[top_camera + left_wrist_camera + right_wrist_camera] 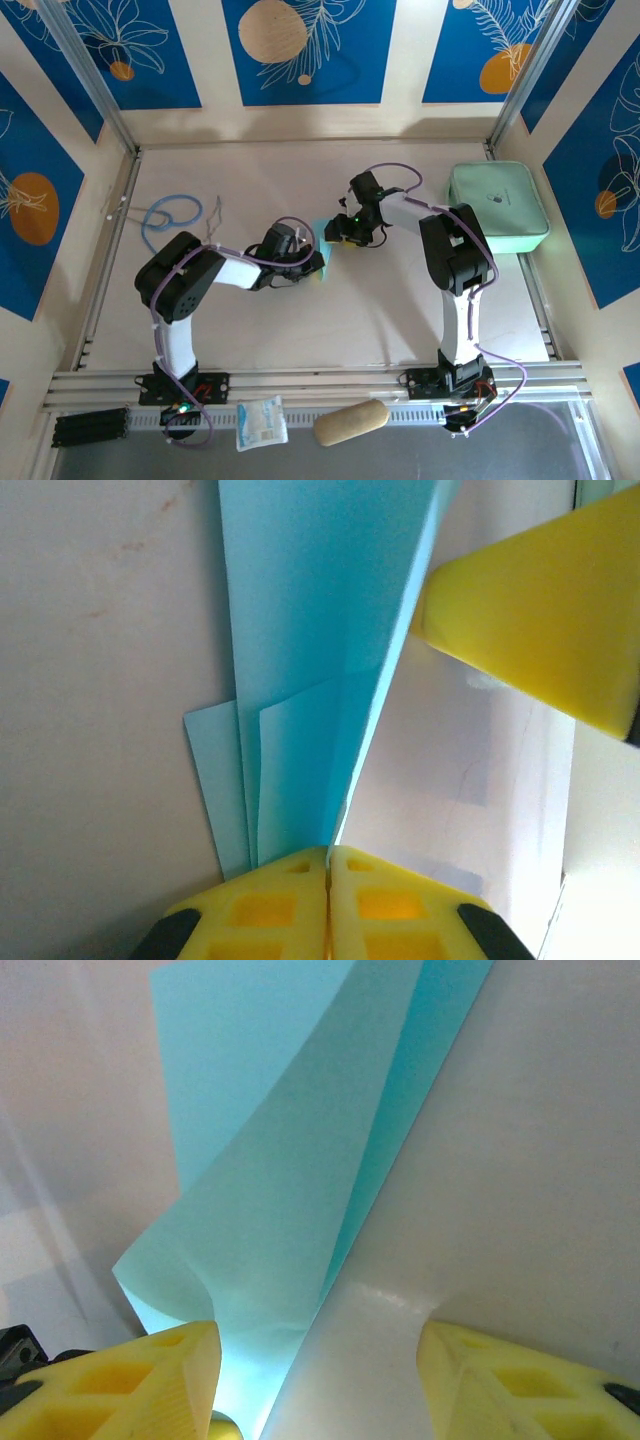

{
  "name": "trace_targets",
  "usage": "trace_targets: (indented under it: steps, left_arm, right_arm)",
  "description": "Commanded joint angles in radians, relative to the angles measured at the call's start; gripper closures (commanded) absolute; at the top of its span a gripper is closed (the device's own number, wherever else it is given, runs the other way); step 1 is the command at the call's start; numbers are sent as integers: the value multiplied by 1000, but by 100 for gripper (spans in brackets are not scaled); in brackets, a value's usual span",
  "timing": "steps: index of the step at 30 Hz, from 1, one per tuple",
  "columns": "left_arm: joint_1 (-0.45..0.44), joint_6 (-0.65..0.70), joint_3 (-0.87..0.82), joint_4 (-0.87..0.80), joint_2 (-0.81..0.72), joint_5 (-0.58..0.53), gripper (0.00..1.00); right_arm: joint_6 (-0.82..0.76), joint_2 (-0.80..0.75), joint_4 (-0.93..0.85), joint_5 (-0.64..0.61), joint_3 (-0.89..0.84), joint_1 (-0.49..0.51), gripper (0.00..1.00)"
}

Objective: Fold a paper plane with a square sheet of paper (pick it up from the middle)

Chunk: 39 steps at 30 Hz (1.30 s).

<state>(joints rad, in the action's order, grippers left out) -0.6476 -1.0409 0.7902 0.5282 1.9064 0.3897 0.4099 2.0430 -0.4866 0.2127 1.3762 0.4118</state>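
Right now the left gripper point(328, 852) has its yellow fingers pressed flat together on one end of the light-blue paper point(310, 630), with the raised fold running straight into the seam between them. The paper is folded into a long, narrow, layered shape and sits near the middle of the table point(250, 180), partly lifted, between the two grippers. The right gripper point(315, 1328) is just beside it on the far-right side, fingers spread wide apart, with a curled corner of the paper beside one finger; whether they touch I cannot tell. Well off to the right lies the mint-green case point(497, 207), and a blue cable loop point(170, 213) lies far left
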Motion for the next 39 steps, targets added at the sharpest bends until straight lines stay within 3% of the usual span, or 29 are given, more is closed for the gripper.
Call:
trace_targets:
  steps: [1, 17, 28, 39]
  left_arm:
    - [7, -19, -41, -57, 58, 6, 92]
    - [19, -49, -65, -10, 70, 21, 93]
    - [29, -91, -93, 51, 65, 28, 92]
    - [31, -91, -88, 12, -38, 32, 84]
  right_arm:
    - [-30, 29, -73, -19, -23, 3, 44]
    - [18, 191, -220, -284, 139, 132, 44]
    - [95, 259, -353, -426, 227, 161, 40]
    - [141, 289, -419, -467, 282, 173, 38]
